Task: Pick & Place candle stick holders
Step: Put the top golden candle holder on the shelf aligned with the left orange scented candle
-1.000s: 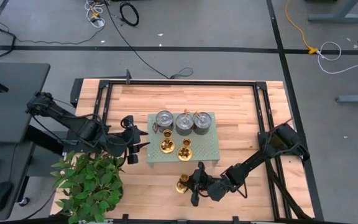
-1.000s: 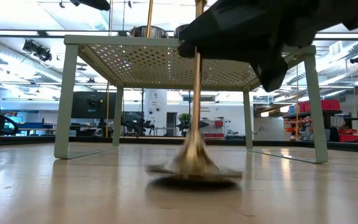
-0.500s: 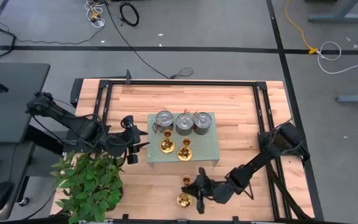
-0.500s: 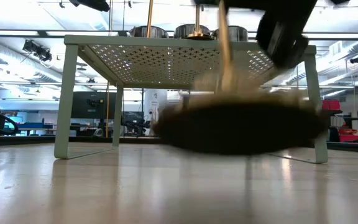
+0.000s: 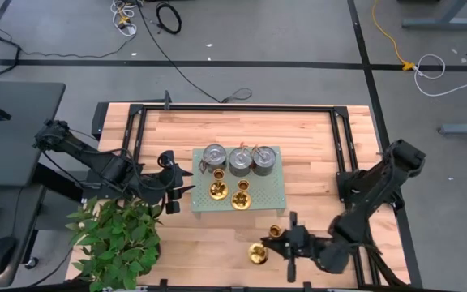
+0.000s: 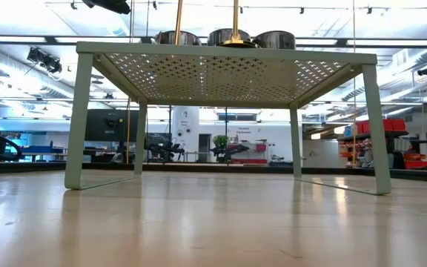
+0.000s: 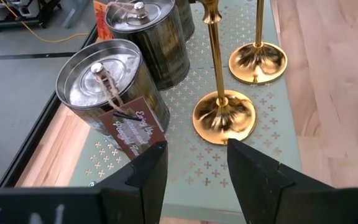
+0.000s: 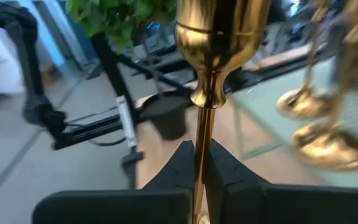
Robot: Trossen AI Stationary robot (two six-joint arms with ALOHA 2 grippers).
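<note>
Two gold candle stick holders (image 5: 218,189) (image 5: 241,197) stand on their round bases on the green perforated rack (image 5: 274,195), in front of three tins (image 5: 240,159). My left gripper (image 5: 177,188) is open and empty at the rack's left edge; its wrist view shows the nearer holder's base (image 7: 224,115) just past its fingers. My right gripper (image 5: 286,242) is shut on the third candle stick holder (image 5: 256,256) near the table's near edge. That holder's cup (image 8: 219,37) shows in the right wrist view. My right gripper pinches the candle stick holder's thin stem (image 8: 200,134) between its two fingers, below the cup. The fingers come from the table's right and lie across the stem. The holder is tilted, its base (image 5: 256,256) toward the near left; it does not show in the low view.
A potted green plant (image 5: 120,235) stands at the near left corner. A black frame (image 5: 233,107) runs round the wooden table top. The rack stands on four legs (image 6: 80,119), with open space under it.
My right gripper has lifted the third candle stick holder off the table in front of the rack. It has carried the holder toward the right edge. The holder stood upright on its base; now it is tilted and has left the low view.
</note>
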